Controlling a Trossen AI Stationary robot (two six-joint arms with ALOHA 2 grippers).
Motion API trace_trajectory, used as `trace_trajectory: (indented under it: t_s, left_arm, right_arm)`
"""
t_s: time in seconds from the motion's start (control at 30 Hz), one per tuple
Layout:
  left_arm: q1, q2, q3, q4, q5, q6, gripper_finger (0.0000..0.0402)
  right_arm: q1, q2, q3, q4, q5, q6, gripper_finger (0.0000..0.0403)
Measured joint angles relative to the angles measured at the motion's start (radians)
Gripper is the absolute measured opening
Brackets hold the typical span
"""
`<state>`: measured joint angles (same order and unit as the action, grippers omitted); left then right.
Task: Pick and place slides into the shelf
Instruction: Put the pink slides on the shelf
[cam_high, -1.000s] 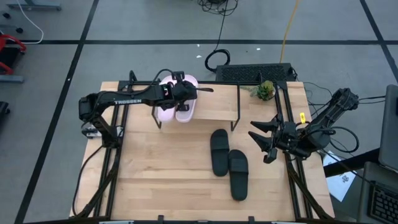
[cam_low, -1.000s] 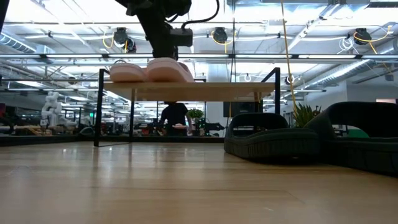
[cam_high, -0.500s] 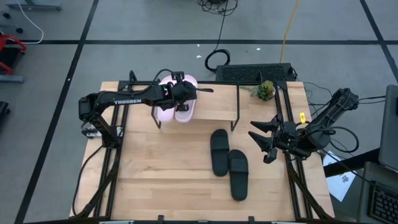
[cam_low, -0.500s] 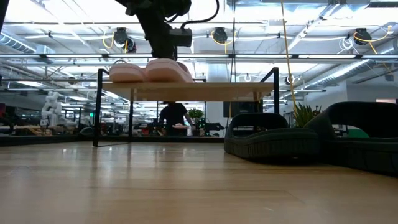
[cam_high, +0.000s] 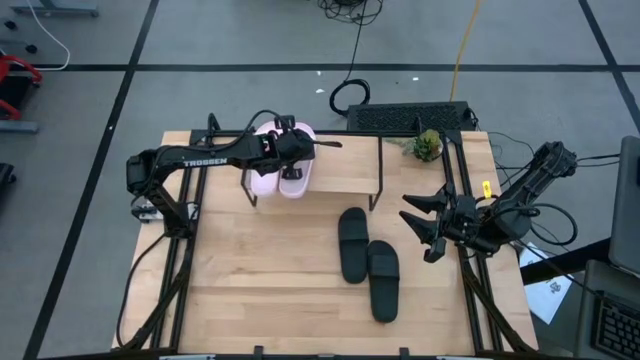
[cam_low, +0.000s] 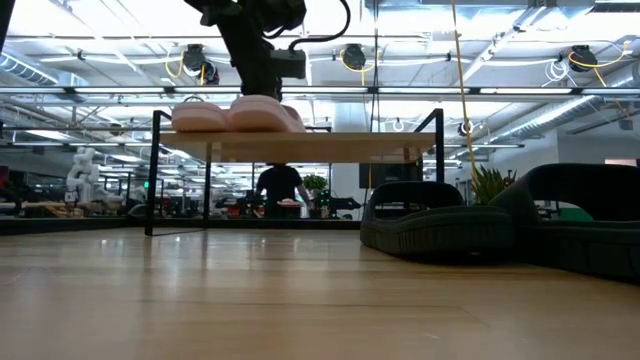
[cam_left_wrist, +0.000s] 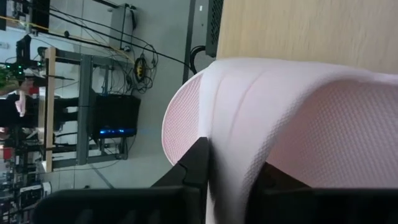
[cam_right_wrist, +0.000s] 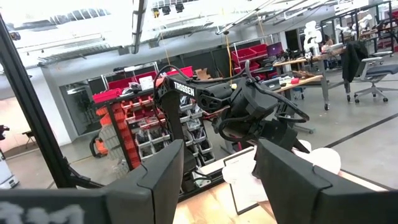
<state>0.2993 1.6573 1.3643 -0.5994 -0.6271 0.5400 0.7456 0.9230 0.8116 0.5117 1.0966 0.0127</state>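
Observation:
The shelf (cam_high: 345, 165) stands at the table's far middle, a light board on thin black legs (cam_low: 320, 146). Both pale pink slides (cam_high: 264, 180) lie side by side on its left end, soles on the board (cam_low: 200, 116). My left gripper (cam_high: 292, 152) is above them, starting to open at the right-hand pink slide (cam_left_wrist: 298, 118). The two black slides (cam_high: 352, 243) (cam_high: 384, 282) lie on the table's middle right, soles down, and loom large in the low view (cam_low: 435, 220). My right gripper (cam_high: 425, 232) waits open near the table's right edge. My left gripper has the wide strap of the right-hand pink slide at its edge (cam_left_wrist: 227, 162) between its two fingers (cam_left_wrist: 196, 171). It comes from above, pointing down (cam_low: 262, 70). The slide sits level with its sole on the shelf's board (cam_low: 265, 115).
A small green plant (cam_high: 427, 146) stands at the table's far right corner, with a black keyboard-like slab (cam_high: 410, 118) and cables beyond the far edge. Black frame rails run along both table sides. A person (cam_low: 280, 185) shows far off in the room behind the shelf.
My left gripper has moved a little toward the table's left while starting to open at the pink slide. The shelf has slid the same small way along the table, carrying both pink slides. The right arm and the black slides have kept still.

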Motion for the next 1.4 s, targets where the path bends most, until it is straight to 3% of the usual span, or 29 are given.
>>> trace_trajectory:
  t_s: [0.7,1.4]
  left_arm:
    - [0.001,0.000,0.000,0.003,-0.024,-0.004,0.0131]
    - [-0.052,-0.005,0.000,0.006,-0.067,0.000,0.0150]
  right_arm:
    - [0.000,0.000,0.000,0.000,-0.001,0.001,0.0194]
    - [0.000,0.000,0.000,-0.001,0.000,-0.010,0.0194]
